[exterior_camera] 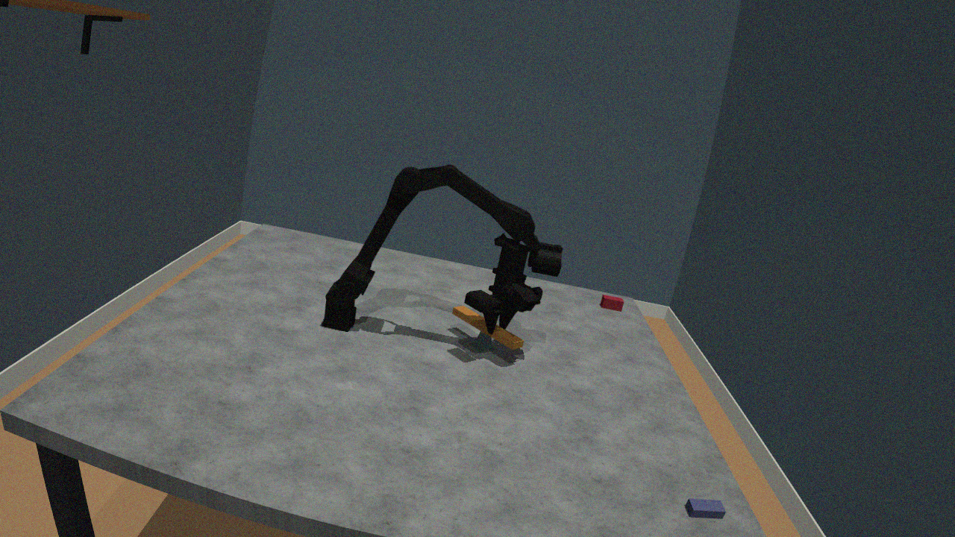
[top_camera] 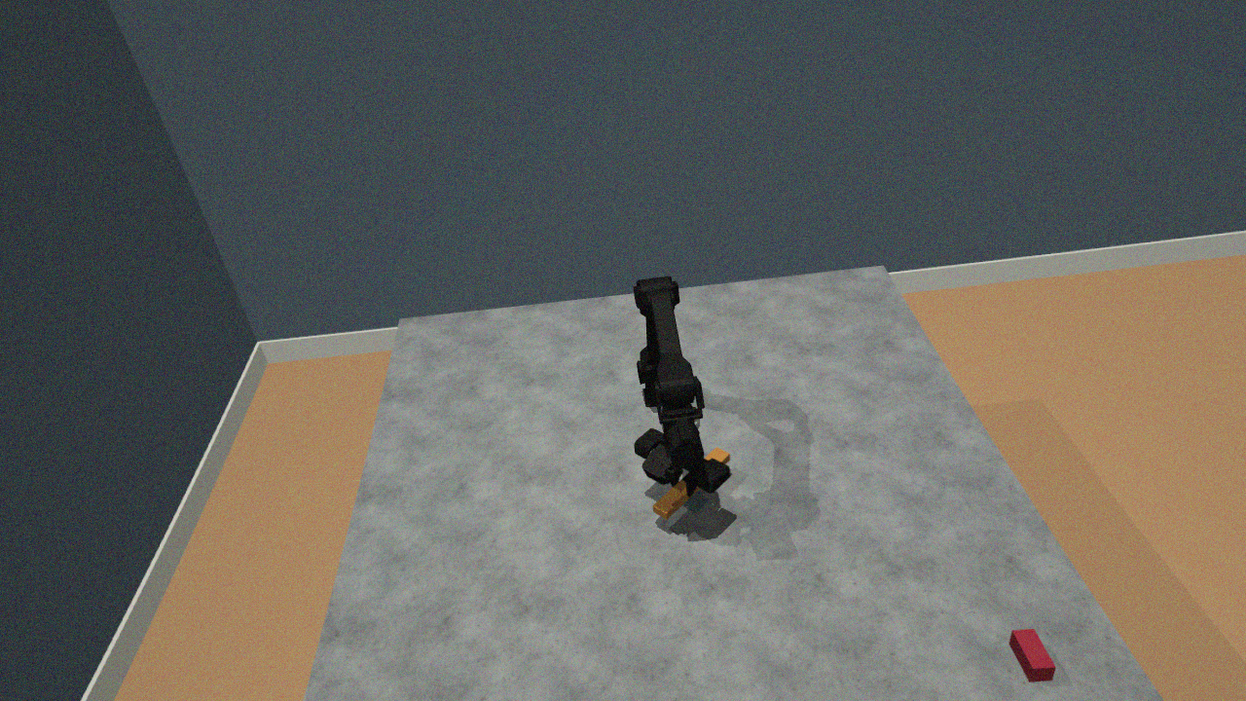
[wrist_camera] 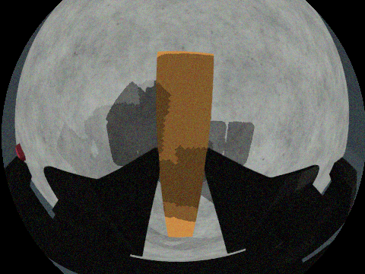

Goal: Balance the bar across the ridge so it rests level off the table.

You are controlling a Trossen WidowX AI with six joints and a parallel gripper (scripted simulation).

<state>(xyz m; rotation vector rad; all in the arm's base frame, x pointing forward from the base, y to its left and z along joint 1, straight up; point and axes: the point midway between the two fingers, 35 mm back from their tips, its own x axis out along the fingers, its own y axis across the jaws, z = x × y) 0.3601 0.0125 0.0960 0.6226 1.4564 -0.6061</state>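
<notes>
Orange along its whole length, the bar [top_camera: 671, 500] [exterior_camera: 510, 338] [wrist_camera: 184, 95] is gripped near its middle by the black pincer [top_camera: 690, 490] [exterior_camera: 496, 328] [wrist_camera: 182, 154], both ends jutting past the fingers. It sits above the grey tabletop [top_camera: 523, 567] [exterior_camera: 300, 400] [wrist_camera: 266, 57], just over the dark ridge [exterior_camera: 483, 341], which is mostly hidden behind fingers and shadow; whether bar and ridge touch, I cannot tell. The bar lies well inside the tabletop's edges, with open room around both its ends. From the pincer the black arm [top_camera: 666, 349] [exterior_camera: 467, 190] arches back to its foot, which stands well apart from the bar in the exterior view. Farther out, a red block [top_camera: 1032, 653] [exterior_camera: 611, 303] [wrist_camera: 20, 152] lies near one side edge, well apart from the bar. A blue block [exterior_camera: 705, 508] lies near that same side edge, close to the exterior view's bottom right corner.
</notes>
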